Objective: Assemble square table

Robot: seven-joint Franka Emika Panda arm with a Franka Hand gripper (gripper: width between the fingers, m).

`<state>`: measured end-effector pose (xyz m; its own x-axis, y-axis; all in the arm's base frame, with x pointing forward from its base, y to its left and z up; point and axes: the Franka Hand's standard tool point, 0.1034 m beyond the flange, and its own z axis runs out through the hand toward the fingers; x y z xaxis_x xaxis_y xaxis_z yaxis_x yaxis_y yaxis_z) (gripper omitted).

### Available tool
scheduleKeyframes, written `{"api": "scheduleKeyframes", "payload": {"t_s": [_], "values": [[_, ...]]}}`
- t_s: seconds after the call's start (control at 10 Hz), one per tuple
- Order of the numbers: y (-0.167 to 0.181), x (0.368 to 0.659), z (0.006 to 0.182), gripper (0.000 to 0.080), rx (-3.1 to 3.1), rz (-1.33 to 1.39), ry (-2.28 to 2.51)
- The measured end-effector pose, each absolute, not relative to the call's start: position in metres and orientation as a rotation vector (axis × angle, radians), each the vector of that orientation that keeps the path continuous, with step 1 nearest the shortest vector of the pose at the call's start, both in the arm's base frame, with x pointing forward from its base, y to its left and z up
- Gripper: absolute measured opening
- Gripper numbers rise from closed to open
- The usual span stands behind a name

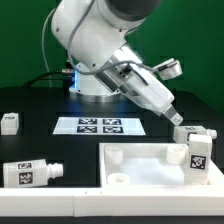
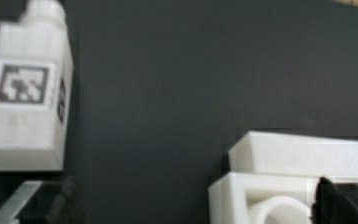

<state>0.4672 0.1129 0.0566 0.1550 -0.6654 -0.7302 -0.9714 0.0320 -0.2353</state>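
Square tabletop [image 1: 140,148] lies flat on the black table [image 1: 40,145], low and toward the exterior view's right, raised rim up, round sockets visible at its corners on the exterior view's left. One peg leg [image 1: 198,155] stands upright at the top's edge on the exterior view's right, tag facing the camera; whether it sits in a socket cannot be told. A second leg [image 1: 193,132] lies on the table just behind that corner, near the gripper [image 1: 175,118]. A third leg [image 1: 30,173] lies on its side well off to the exterior view's left of the top, tag up, narrow end pointing at the top. A fourth leg [image 1: 9,122] sits at the exterior view's left edge. The gripper hangs over bare table between the marker board [image 1: 100,125] and the top's far corner, jaws spread wide, nothing between them, touching nothing. In the wrist view the gripper [image 2: 185,202] shows two dark fingers [image 2: 19,200] set far apart, black table between them; a corner of the tabletop [image 2: 309,155] with a socket sits by one finger, and a tagged leg [image 2: 25,85] lies by the other, probably the second leg, though the framing is too tight to be sure. The white arm [image 1: 95,35] comes down from the top centre, slanting toward the exterior view's right. The marker board lies flat behind the top, well apart from every leg.
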Motion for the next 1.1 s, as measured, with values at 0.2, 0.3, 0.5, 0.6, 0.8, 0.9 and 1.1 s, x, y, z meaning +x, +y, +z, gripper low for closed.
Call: {"api": "scheduleKeyframes", "payload": {"t_s": [0.2,0.3,0.5,0.6,0.8,0.9,1.1], "values": [[0.111,0.467,0.053,0.0648,-1.733,0.513,1.616],[0.109,0.467,0.052,0.0648,-1.731,0.510,1.621],[0.109,0.465,0.051,0.0648,-1.729,0.512,1.624],[0.119,0.455,0.051,0.0648,-1.671,0.568,1.569],[0.125,0.439,0.039,0.0648,-1.596,0.651,1.525],[0.126,0.435,0.035,0.0648,-1.618,0.650,1.537],[0.123,0.437,0.035,0.0648,-1.613,0.643,1.542]]}}
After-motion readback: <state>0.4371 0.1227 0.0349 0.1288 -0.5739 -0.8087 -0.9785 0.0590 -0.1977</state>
